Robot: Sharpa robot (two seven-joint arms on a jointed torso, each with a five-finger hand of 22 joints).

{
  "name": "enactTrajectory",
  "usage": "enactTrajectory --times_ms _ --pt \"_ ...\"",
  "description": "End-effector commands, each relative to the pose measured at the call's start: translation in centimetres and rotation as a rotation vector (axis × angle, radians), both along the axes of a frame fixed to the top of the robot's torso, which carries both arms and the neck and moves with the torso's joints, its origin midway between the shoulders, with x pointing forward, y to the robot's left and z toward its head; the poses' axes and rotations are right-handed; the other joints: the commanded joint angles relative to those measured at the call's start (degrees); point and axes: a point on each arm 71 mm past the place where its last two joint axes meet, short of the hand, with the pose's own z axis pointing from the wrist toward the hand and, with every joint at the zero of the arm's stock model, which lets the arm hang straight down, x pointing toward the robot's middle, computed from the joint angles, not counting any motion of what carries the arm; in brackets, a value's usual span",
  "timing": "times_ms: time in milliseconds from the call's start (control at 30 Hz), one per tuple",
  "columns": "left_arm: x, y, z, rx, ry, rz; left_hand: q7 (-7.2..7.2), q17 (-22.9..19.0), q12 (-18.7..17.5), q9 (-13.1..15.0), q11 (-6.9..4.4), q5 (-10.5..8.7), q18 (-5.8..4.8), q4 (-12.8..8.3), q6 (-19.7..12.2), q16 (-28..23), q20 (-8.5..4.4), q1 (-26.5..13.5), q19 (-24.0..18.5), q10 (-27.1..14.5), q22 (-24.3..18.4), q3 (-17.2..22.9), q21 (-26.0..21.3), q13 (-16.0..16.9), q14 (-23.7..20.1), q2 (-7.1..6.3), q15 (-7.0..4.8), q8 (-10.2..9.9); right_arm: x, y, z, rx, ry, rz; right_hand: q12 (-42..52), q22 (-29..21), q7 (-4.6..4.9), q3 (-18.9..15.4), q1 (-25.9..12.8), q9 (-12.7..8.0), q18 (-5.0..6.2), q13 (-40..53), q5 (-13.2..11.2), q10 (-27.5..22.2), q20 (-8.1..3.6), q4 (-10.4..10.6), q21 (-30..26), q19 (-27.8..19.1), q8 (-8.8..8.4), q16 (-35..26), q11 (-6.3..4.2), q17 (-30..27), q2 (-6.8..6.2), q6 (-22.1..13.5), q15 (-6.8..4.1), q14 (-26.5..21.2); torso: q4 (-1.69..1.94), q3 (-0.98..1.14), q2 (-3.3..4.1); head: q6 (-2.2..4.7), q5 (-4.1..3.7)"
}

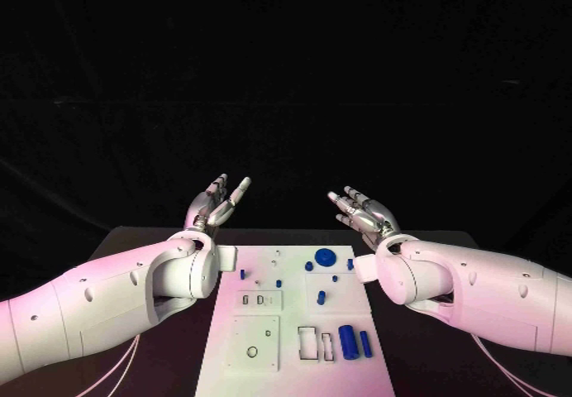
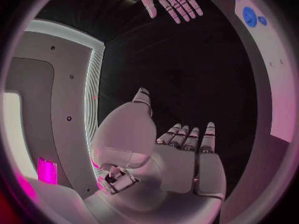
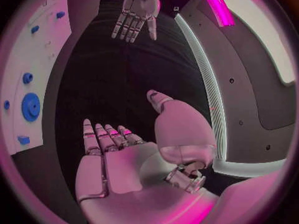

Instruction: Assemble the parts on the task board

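Observation:
The white task board [image 1: 286, 364] lies in the middle of the black table. On it are a large blue disc [image 1: 324, 255], small blue pegs [image 1: 309, 266] near its far end, and blue cylinders [image 1: 348, 341] near the front right. My left hand [image 1: 218, 202] is raised above the table beyond the board's far left corner, palm facing inward, fingers spread, holding nothing. My right hand [image 1: 364, 212] is raised beyond the far right corner, also open and empty. The left wrist view shows the left hand [image 2: 181, 154] open with the right hand [image 2: 169, 0] opposite; the right wrist view shows the right hand [image 3: 118, 159] open, the left hand [image 3: 137, 12] opposite.
Black table [image 1: 131, 248] surrounds the board on both sides. The board [image 3: 37, 59] with the blue disc [image 3: 30, 107] appears at the edge of the right wrist view, and the board [image 2: 274, 74] with the disc [image 2: 249, 16] in the left wrist view.

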Motion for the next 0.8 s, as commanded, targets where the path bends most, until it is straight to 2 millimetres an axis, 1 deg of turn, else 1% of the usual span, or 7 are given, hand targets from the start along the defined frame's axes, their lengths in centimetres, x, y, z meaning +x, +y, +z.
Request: enactTrajectory --times_ms 33,133,200,233,267,433,800 --pt "0.0 -0.6 0.2 -0.002 -0.016 -0.06 2.53 0.5 0.5 0.6 1.33 0.62 1.91 0.7 2.7 0.7 1.56 4.7 0.9 1.9 0.6 -1.1 1.2 0.4 1.6 1.05 1.44 0.8 0.0 1.2 -0.1 -0.009 0.048 0.187 2.9 1.7 9.73 3.0 10.5 3.1 2.05 1.6 0.7 12.6 0.55 -6.1 3.4 6.2 4.07 3.7 -0.23 2.8 -0.95 10.7 -0.48 11.8 0.02 0.0 0.01 0.01 0.01" --pt "0.0 -0.6 0.2 -0.002 -0.016 -0.06 3.03 1.5 1.2 1.9 1.89 0.7 3.23 0.6 8.9 2.1 1.97 7.9 5.0 6.9 2.1 -2.4 3.9 1.0 6.3 2.07 2.4 2.7 0.1 1.3 0.0 -0.018 0.056 0.216 5.9 3.4 9.61 3.8 13.6 5.6 2.53 2.5 1.3 26.3 0.6 -9.0 7.1 13.7 7.89 7.7 -0.49 5.2 -1.97 20.4 -0.83 24.0 0.02 0.0 0.01 0.01 0.01" --pt "0.0 -0.6 0.2 -0.002 -0.016 -0.06 5.29 3.2 2.6 3.5 4.31 0.92 3.78 0.5 16.1 4.9 2.16 9.8 11.2 15.0 4.0 -3.2 7.6 1.8 14.4 2.75 3.29 5.3 0.2 1.4 0.0 -0.021 0.058 0.223 6.8 4.4 9.58 4.2 14.9 6.9 2.52 2.6 1.5 33.4 0.54 -10.5 9.6 19.8 10.0 9.8 -0.47 6.5 -2.37 26.1 -0.74 31.6 0.02 0.0 0.01 0.01 0.01" --pt "-0.2 0.8 0.4 -0.01 -0.037 -0.092 6.05 3.9 3.2 4.5 5.02 1.36 3.78 0.5 20.7 6.1 2.07 11.0 14.2 19.9 4.7 -3.8 9.3 2.0 18.0 3.02 3.79 7.0 1.0 -0.4 1.9 -0.295 -0.224 0.166 7.2 4.8 9.47 4.5 15.4 7.5 2.71 2.8 1.5 37.1 0.5 -11.2 10.8 22.9 10.98 10.7 -0.68 7.0 -2.59 28.9 -0.91 35.1 0.11 -0.09 1.51 -1.6 -0.07" --pt "-0.2 0.9 0.4 -0.01 -0.038 -0.095 6.14 5.0 3.5 5.4 5.1 2.12 3.87 0.4 24.8 8.3 1.98 12.4 17.8 24.4 5.4 -4.3 11.2 2.3 24.4 3.25 4.35 8.7 1.1 -0.5 2.0 -0.321 -0.243 0.162 7.5 5.1 9.31 4.6 15.7 7.9 2.91 2.9 1.5 40.3 0.45 -11.8 11.7 25.8 11.8 11.3 -0.92 7.3 -2.82 31.4 -1.12 37.9 0.1 -0.09 1.63 -1.74 -0.08" --pt "-0.2 0.9 0.5 -0.002 -0.043 -0.11 7.2 7.7 6.9 8.1 6.35 2.82 4.07 0.3 36.8 13.3 1.87 15.1 27.1 43.3 6.7 -5.2 15.5 3.5 39.5 3.72 4.16 13.5 1.7 -0.9 2.6 -0.43 -0.293 0.166 7.0 4.6 8.38 4.9 16.1 9.2 3.78 3.0 1.4 45.9 0.32 -13.8 12.1 31.0 13.88 11.3 -1.99 7.6 -3.93 39.3 -2.17 42.3 0.24 -0.1 2.07 -1.97 -0.3" --pt "-1.1 1.0 1.0 0.03 -0.044 -0.173 4.33 12.4 5.5 10.5 4.02 3.33 5.26 0.2 43.7 15.4 -0.29 20.7 38.9 54.9 5.2 -8.7 16.7 3.6 53.6 4.25 0.7 14.8 2.4 -1.0 3.9 -0.681 -0.364 0.255 5.7 3.9 5.68 5.8 15.5 10.9 5.25 3.3 0.7 54.9 -0.83 -15.9 12.5 38.3 14.35 12.1 -4.73 10.3 -5.38 46.0 -4.96 51.0 0.7 -0.21 3.88 -2.06 -0.73"
